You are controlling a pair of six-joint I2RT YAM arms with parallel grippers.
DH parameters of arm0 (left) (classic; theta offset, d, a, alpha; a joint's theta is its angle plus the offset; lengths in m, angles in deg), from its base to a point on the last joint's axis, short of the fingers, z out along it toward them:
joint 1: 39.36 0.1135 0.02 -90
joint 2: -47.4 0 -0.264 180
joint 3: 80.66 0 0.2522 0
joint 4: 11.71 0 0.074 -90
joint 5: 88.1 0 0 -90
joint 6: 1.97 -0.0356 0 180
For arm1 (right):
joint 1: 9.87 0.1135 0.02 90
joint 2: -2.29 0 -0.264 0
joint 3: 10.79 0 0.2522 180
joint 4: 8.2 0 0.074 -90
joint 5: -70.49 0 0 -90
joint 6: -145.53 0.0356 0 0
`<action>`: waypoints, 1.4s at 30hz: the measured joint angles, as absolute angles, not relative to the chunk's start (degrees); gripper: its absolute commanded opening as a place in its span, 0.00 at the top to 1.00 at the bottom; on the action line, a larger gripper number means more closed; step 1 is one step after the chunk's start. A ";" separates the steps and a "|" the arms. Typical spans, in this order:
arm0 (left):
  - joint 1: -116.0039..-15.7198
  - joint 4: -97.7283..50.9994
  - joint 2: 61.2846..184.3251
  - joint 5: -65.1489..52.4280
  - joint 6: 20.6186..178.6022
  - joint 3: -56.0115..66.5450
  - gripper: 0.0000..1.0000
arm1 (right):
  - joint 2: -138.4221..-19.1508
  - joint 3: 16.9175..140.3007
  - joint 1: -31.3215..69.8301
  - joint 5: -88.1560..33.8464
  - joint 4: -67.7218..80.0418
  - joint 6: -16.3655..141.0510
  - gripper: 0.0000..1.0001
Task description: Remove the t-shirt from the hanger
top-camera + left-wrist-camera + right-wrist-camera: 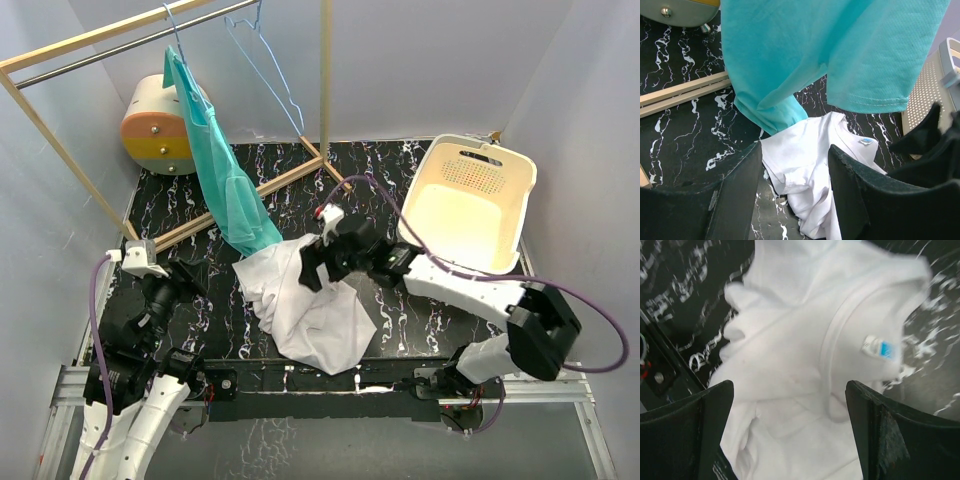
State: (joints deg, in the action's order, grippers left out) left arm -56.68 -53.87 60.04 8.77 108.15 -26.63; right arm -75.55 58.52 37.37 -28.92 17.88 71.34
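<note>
A teal t-shirt (225,185) (830,50) hangs from a wire hanger (176,35) on the rail, its lower end touching the table. A white t-shirt (310,305) (805,160) (805,355) lies crumpled on the black table beside it, off any hanger. An empty blue wire hanger (272,72) hangs further right on the rail. My right gripper (318,264) (789,385) hovers just over the white t-shirt's collar end, jaws wide open, nothing between them. My left gripper (188,278) (795,148) stands open at the left, pointed at both shirts, holding nothing.
A wooden rack with a metal rail (120,50) spans the back left, its base bar (250,195) lying across the table. A cream, orange and yellow round object (155,125) sits behind it. A cream laundry basket (522,195) (925,95) stands at the right.
</note>
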 measured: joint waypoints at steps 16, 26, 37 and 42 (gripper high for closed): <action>-56.68 -54.00 60.39 9.87 108.22 -26.63 0.46 | -92.23 56.69 49.00 -18.02 15.41 78.97 0.01; -56.68 -54.29 60.39 10.06 108.22 -26.63 0.46 | -99.88 62.22 50.33 -13.16 16.20 80.06 0.92; -56.68 -54.35 60.39 10.11 108.22 -26.63 0.46 | -96.09 63.68 47.16 -11.87 22.89 80.89 0.92; -56.68 -54.46 60.39 10.09 108.22 -26.63 0.46 | -82.67 65.06 34.86 -13.40 26.67 79.43 0.92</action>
